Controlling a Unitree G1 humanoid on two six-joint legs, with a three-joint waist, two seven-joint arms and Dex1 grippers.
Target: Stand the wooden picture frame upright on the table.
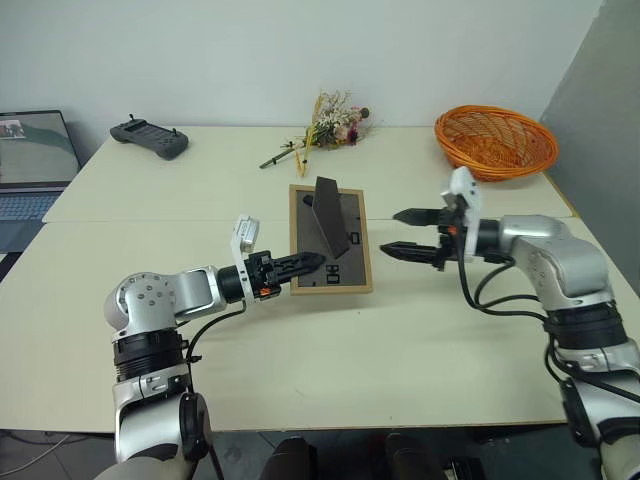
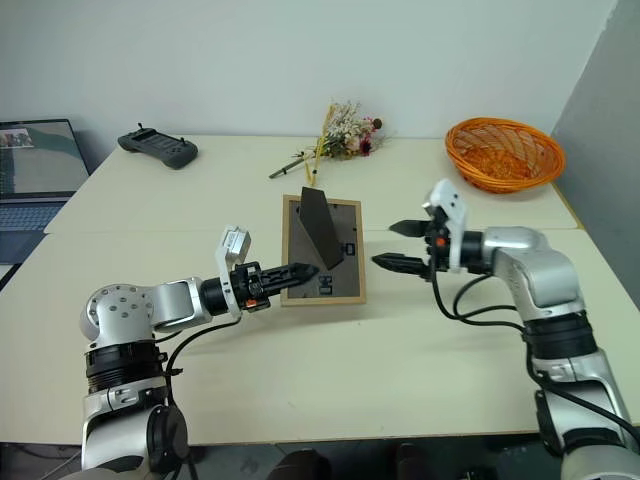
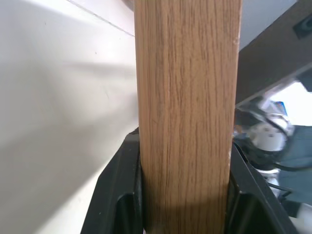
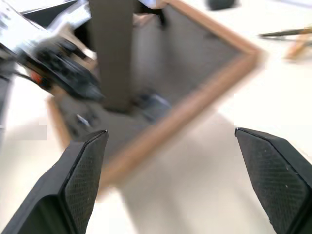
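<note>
While the wooden picture frame (image 1: 331, 239) is held above mid-table (image 1: 400, 340), back up, stand raised, bare tabletop surrounds it.
The left gripper (image 1: 308, 263) clamps its near-left edge; the right gripper (image 1: 405, 232) gapes wide just right, touching nothing.

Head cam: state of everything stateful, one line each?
wooden picture frame: back up, not yet upright, stand folded out
left claw: shut on the frame's near-left edge
right claw: open, holding nothing, beside the frame
orange basket: upright, looks empty
laptop: open, screen on
</note>
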